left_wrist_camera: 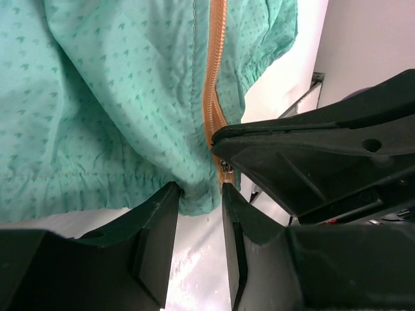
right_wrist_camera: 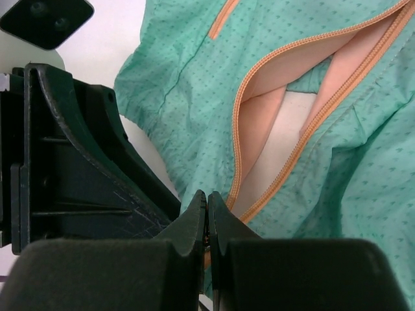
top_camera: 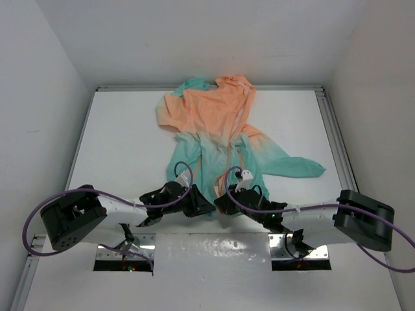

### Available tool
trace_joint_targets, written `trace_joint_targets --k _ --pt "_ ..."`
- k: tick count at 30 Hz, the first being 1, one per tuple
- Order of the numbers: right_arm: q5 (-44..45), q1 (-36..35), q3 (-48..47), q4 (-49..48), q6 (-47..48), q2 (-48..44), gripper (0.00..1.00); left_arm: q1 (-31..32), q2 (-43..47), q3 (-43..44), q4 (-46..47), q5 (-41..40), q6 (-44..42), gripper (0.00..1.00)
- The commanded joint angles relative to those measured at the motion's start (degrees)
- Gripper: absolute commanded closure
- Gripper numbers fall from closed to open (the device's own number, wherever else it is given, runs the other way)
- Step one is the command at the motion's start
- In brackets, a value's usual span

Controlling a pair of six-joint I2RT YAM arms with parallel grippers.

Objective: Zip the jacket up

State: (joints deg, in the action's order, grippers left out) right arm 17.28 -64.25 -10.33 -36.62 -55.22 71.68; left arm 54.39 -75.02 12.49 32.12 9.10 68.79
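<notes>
While the jacket [top_camera: 217,123] lies flat mid-table [top_camera: 130,142], hood toward the far edge and teal hem at the near edge, its orange zipper [left_wrist_camera: 209,91] gapes above the hem. The right gripper [right_wrist_camera: 207,207] is pinched closed on the zipper's base. Just beside it, the left gripper [left_wrist_camera: 198,194] is parted, fingers straddling the hem.

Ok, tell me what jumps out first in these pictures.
The jacket, peach fading to teal, sprawls across the white table. Its orange zipper gapes open, and both grippers meet at the near hem: the right gripper pinched shut at the zipper's base, the left gripper open beside it.
</notes>
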Motion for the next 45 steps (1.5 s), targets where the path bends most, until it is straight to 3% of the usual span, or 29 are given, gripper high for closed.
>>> trace_joint_targets --k 1,10,18,22,30,35,40,45 --pt "-1.1 0.1 -2.4 0.3 1.9 -1.1 1.0 0.6 -1.0 2.3 3.7 0.7 -2.4 0.7" --pt "-1.2 0.1 -3.4 1.9 2.3 -1.1 1.0 0.5 -1.4 5.2 0.4 1.2 -6.5 0.99" --pt "0.3 0.1 -5.7 4.7 5.8 -1.9 1.0 0.6 -2.0 2.5 3.2 6.7 -10.2 1.0" --pt "7.0 0.1 -7.7 4.3 9.2 -0.7 1.0 0.6 0.5 -3.2 8.6 8.7 -9.2 1.0" --pt "16.6 0.1 -0.8 -18.7 15.1 4.0 1.0 0.6 12.5 -2.8 0.6 7.7 -11.8 1.0" --pt "23.8 0.4 -5.1 -21.7 21.8 7.1 1.0 0.6 15.6 -2.0 -1.0 9.4 -12.5 1.0" --pt "21.2 9.7 -14.1 -11.1 24.4 8.0 1.0 0.6 26.8 0.9 -15.6 5.3 -17.5 1.0" --pt "8.4 27.8 -27.9 4.5 19.5 14.8 1.0 0.6 39.1 15.0 -40.9 -7.2 -27.1 1.0"
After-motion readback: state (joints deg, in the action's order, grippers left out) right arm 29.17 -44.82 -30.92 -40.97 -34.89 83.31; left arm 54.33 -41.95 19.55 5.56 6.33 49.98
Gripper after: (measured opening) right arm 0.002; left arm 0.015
